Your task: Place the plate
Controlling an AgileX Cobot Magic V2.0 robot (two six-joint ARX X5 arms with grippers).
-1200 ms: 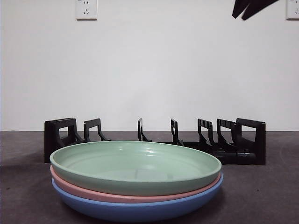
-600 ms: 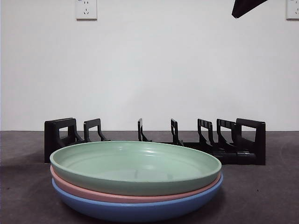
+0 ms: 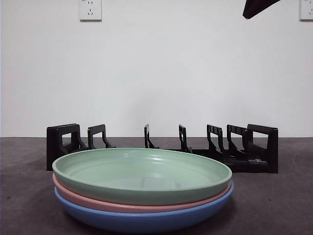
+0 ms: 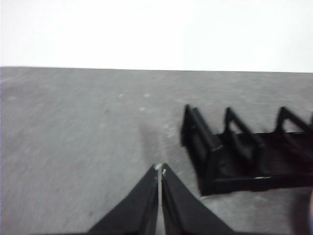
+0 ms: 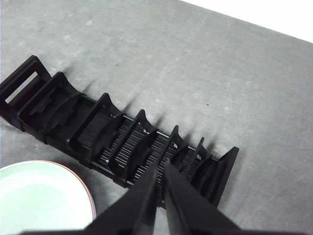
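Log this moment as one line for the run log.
plates: green on pink on blue | rack: no plate | left gripper: shut | right gripper: shut, above rack

The front view sits low, about level with the dark grey table [image 3: 274, 205], and looks straight across it toward a white wall, with the stack of green, pink and blue plates [image 3: 142, 191] near and large. The black slotted plastic dish rack [image 3: 230, 152] stands behind them. The right wrist view looks steeply down from above onto the same rack [image 5: 117, 137], catching the green plate's edge [image 5: 44, 196]. The left wrist view looks low and slanting across the table, showing one end of that rack [image 4: 244, 152], which all three views share.
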